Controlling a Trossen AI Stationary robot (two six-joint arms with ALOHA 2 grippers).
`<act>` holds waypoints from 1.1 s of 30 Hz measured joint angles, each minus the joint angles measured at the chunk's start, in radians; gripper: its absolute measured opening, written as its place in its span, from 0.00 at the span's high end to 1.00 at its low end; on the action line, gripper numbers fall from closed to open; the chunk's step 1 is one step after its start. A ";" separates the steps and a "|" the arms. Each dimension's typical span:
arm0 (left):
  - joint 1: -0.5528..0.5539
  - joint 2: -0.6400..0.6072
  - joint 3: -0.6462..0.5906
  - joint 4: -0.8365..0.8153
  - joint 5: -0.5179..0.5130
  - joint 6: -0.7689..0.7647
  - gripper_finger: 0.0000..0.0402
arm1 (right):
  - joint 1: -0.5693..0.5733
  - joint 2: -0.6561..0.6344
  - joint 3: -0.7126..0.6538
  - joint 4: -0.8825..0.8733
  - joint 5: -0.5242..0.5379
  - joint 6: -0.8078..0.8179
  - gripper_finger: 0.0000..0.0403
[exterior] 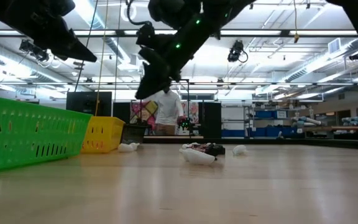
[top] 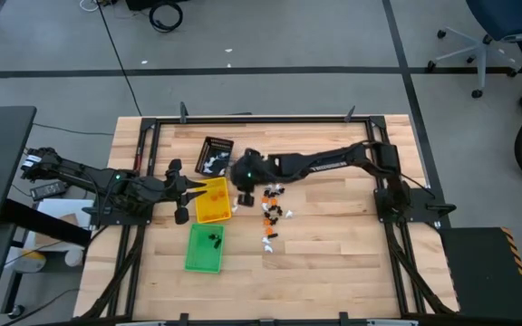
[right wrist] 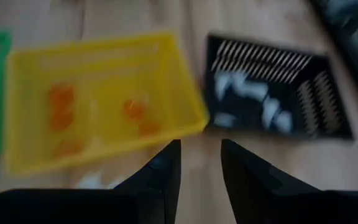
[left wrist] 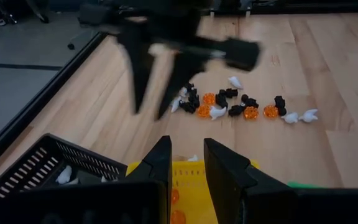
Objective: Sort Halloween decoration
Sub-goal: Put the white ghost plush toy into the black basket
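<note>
The right claw, empty and narrowly parted, hangs beside the yellow plastic tray; next (I'd guess) comes reaching for the scattered trinkets.

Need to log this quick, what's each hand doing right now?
Left hand: open, empty, above the yellow tray.
Right hand: open, empty.
</note>
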State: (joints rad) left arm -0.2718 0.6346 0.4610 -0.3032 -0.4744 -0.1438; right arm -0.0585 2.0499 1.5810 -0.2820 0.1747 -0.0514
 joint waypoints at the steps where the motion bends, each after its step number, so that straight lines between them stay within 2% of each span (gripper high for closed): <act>1: 0.000 0.000 0.000 -0.003 0.000 -0.001 0.83 | 0.016 -0.005 0.000 -0.040 0.008 0.015 0.70; 7: 0.000 0.000 0.000 -0.003 0.000 -0.004 0.83 | 0.114 -0.010 0.000 -0.234 0.019 0.106 0.70; 13: 0.000 0.000 0.000 -0.013 0.000 -0.024 0.83 | 0.192 -0.010 -0.001 -0.369 0.110 0.216 0.70; 20: 0.000 0.000 0.000 -0.015 0.000 -0.021 0.83 | 0.215 -0.010 -0.078 -0.329 0.109 0.271 0.70; 26: 0.000 0.000 0.000 -0.006 0.000 0.024 0.83 | 0.168 -0.010 -0.125 -0.333 0.119 0.292 0.70; 30: 0.000 0.000 0.000 -0.007 0.000 0.024 0.83 | 0.154 -0.010 -0.127 -0.308 0.090 0.259 0.66; 33: 0.000 0.000 0.000 -0.007 0.000 0.024 0.83 | 0.154 -0.009 -0.127 -0.207 0.087 0.210 0.60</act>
State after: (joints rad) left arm -0.2718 0.6346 0.4610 -0.3103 -0.4747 -0.1200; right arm 0.0954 2.0406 1.4536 -0.4894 0.2619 0.1584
